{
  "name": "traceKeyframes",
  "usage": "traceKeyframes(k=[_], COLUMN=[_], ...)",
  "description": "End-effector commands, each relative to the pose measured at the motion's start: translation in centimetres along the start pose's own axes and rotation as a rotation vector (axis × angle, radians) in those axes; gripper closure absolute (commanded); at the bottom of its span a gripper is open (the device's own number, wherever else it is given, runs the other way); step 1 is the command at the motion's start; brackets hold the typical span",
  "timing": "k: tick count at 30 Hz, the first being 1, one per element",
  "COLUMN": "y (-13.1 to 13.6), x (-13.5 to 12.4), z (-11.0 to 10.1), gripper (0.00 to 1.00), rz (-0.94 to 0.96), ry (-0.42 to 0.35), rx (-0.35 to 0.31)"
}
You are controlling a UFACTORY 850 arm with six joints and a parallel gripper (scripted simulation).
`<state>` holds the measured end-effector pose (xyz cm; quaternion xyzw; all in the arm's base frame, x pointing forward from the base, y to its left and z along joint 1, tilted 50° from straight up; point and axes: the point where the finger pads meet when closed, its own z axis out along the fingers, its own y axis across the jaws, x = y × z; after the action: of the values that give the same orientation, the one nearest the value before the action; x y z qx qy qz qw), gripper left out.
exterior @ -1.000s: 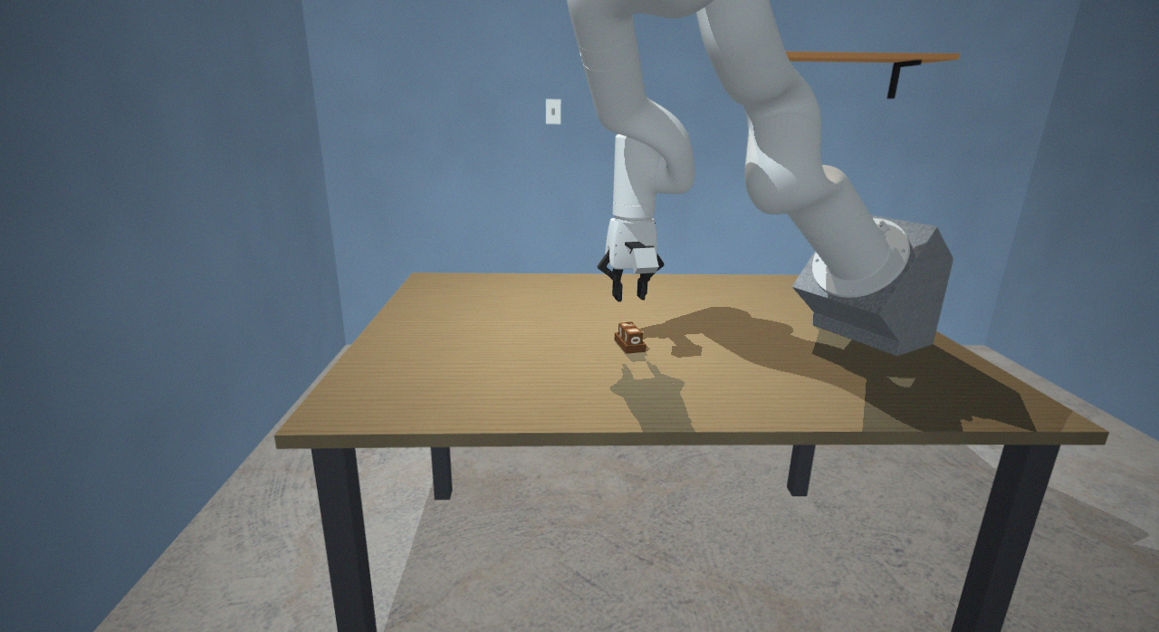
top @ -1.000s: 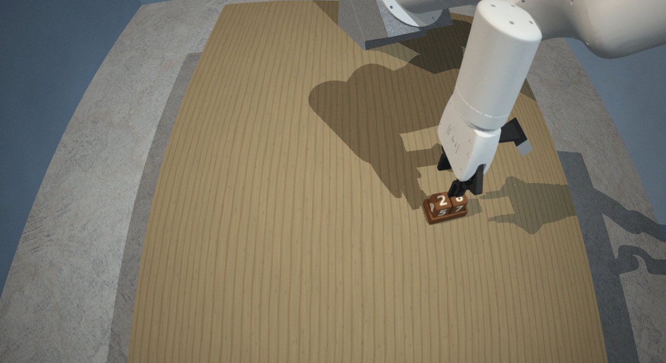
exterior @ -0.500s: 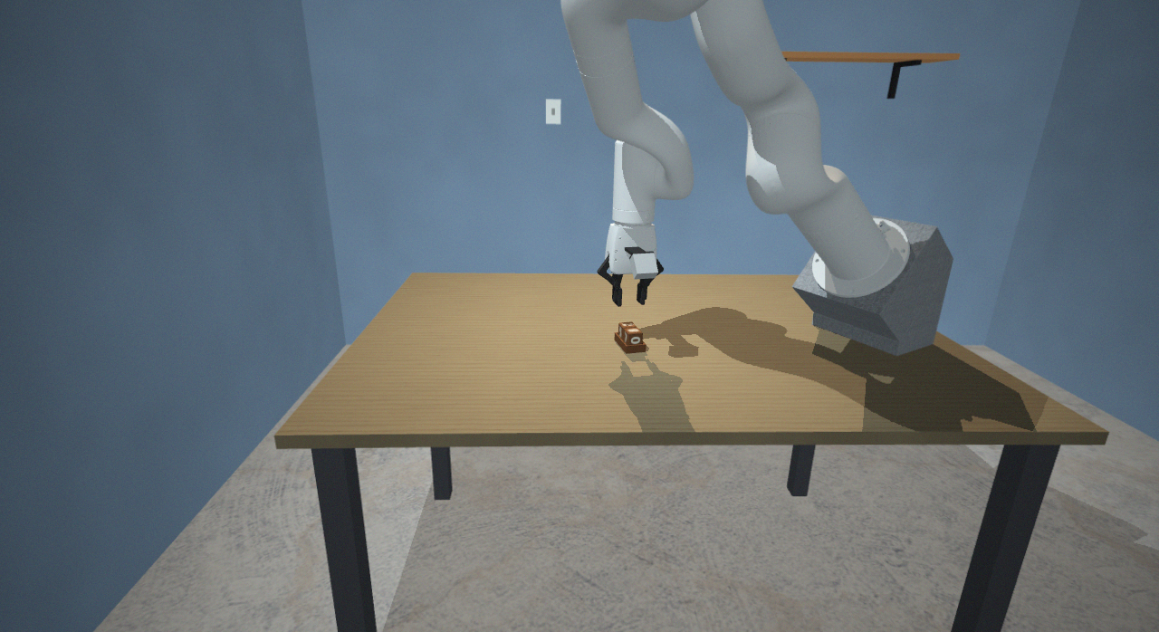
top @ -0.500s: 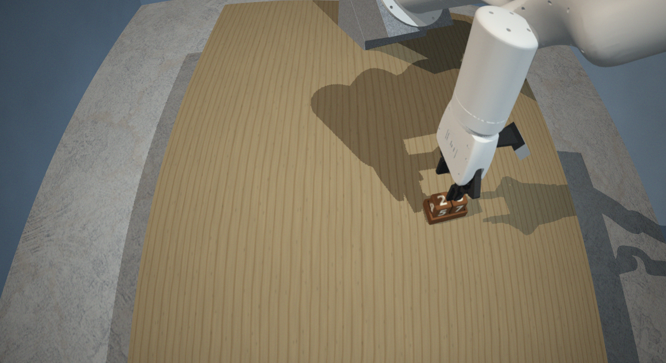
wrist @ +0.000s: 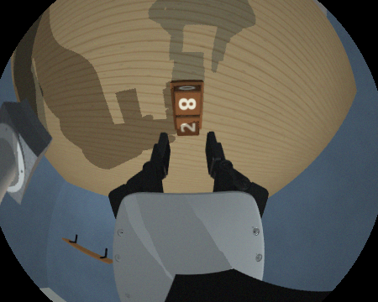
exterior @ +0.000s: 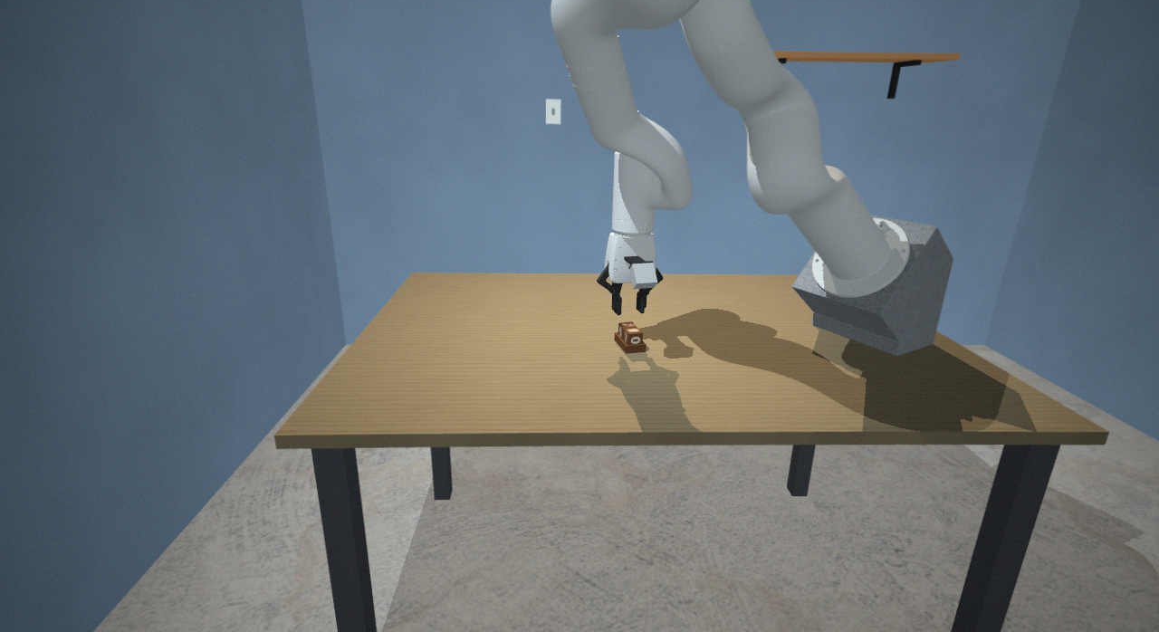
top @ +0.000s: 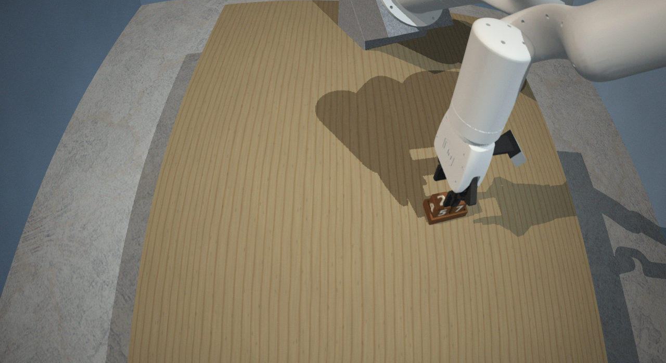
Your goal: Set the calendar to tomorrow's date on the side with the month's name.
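The brown tray (top: 447,218) (exterior: 631,348) (wrist: 187,81) stands flat on the table. Two brown cubes stand side by side in it. In the top view the left cube (top: 442,212) (wrist: 188,127) shows 5 in front and 2 on top; the right cube (top: 459,208) (wrist: 187,104) shows 7 in front, its top covered by the fingers. The wrist view shows 8 on that top; a 0 is on its outer end. I can read no month name. My gripper (top: 452,198) (exterior: 629,311) (wrist: 187,141) is half open and empty, above the cubes.
The arm's grey base block (top: 360,21) (exterior: 907,296) (wrist: 27,134) stands at the table's edge. A wall shelf (exterior: 871,57) (wrist: 88,251) is far behind. Shadows of the arm and gripper fall on the table around the tray.
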<state>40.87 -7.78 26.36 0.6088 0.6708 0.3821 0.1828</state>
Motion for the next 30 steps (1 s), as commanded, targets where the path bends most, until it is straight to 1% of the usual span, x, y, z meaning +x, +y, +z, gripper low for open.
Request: traceKeyframes(k=[1, 16, 30], y=[0.0, 0.1, 0.1], x=[0.0, 0.0, 0.0], z=[0.7, 1.9, 2.1], gripper=[0.51, 0.51, 0.51], rz=[0.0, 0.0, 0.0], ry=[-0.001, -0.001, -0.001], rx=[-0.001, -0.001, -0.001])
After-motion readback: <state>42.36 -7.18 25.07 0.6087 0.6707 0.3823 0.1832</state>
